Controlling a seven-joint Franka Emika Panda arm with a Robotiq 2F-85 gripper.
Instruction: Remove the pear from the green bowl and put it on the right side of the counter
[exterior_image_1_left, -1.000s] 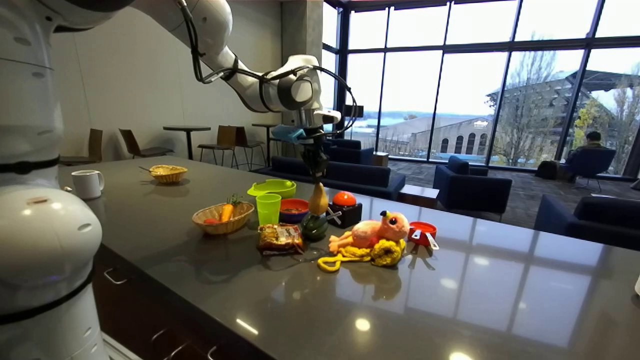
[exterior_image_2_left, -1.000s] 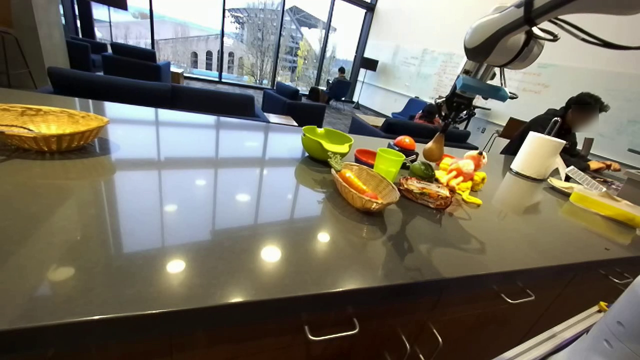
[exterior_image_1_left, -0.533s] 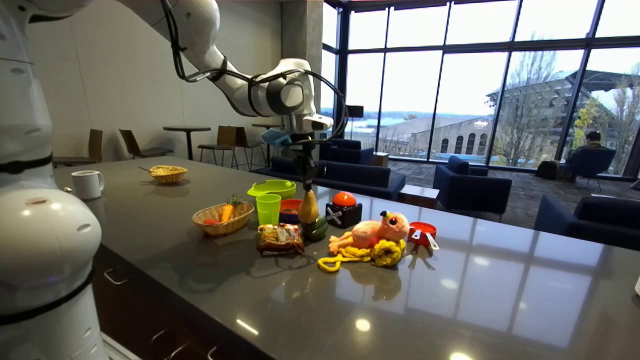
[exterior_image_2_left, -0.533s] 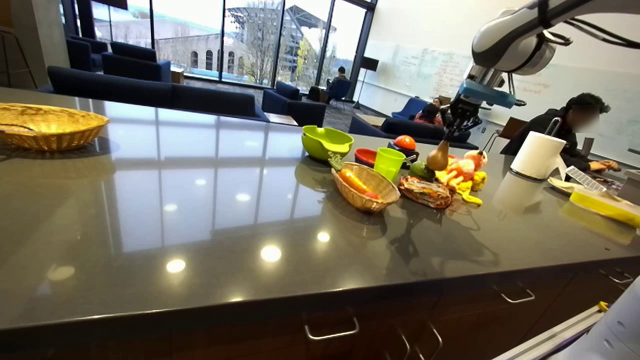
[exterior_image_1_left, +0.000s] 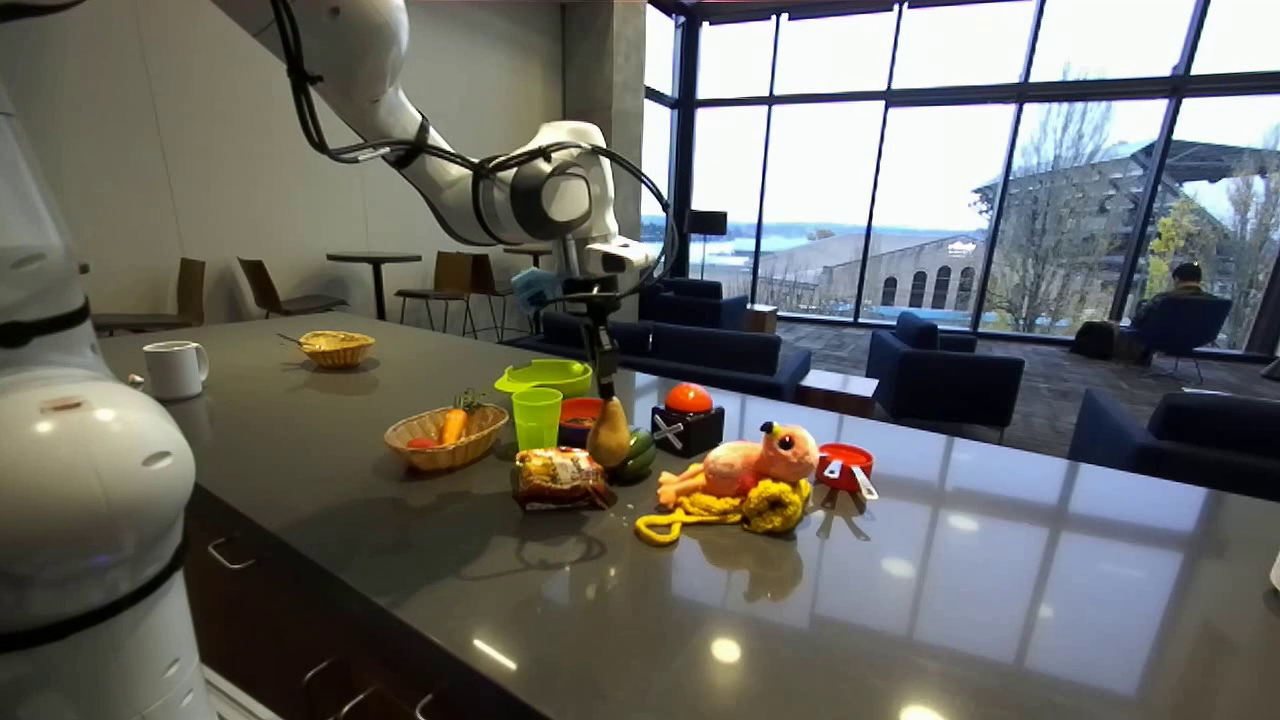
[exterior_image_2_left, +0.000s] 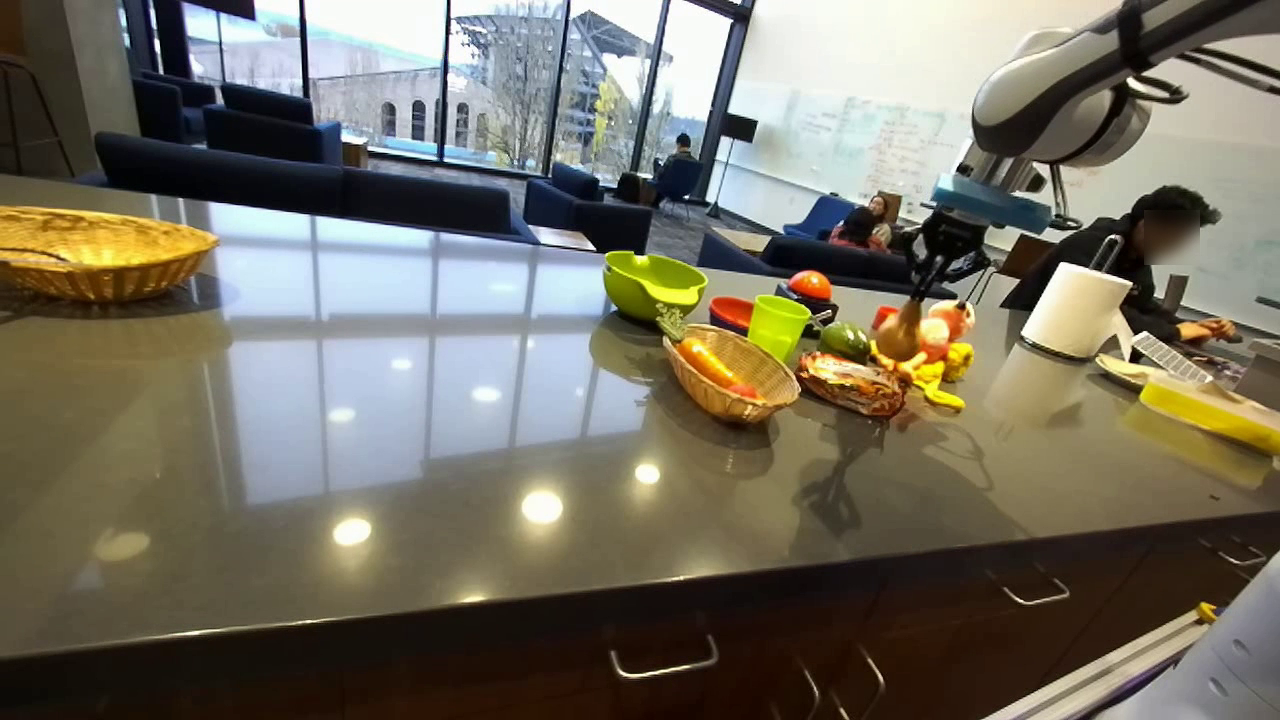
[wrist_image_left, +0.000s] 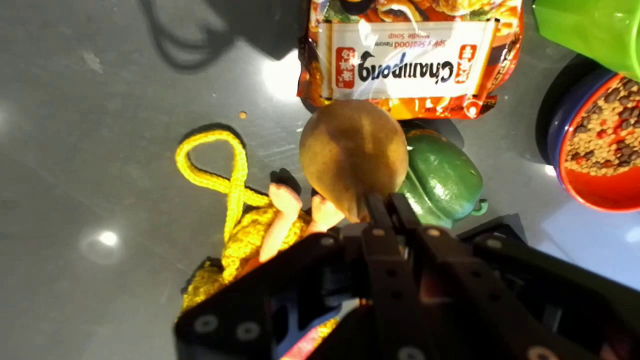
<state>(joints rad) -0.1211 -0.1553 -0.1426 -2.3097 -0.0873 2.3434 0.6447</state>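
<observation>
Claw (wrist_image_left: 386, 201) has the pear (wrist_image_left: 353, 152) by its thin end, pinched narrow — in the wrist view it's just up-left of the claw, upper middle of frame.

packet (wrist_image_left: 410, 59): "champong", "spicy seafood", "noodle soup"

The gripper (exterior_image_2_left: 917, 297) pinches the pear (exterior_image_2_left: 902, 336) by its narrow top; the lime-green bowl (exterior_image_2_left: 650, 287) stands on the grey counter (exterior_image_2_left: 600, 545) beyond a wicker basket (exterior_image_2_left: 712, 402) holding a carrot (exterior_image_2_left: 706, 362).
</observation>
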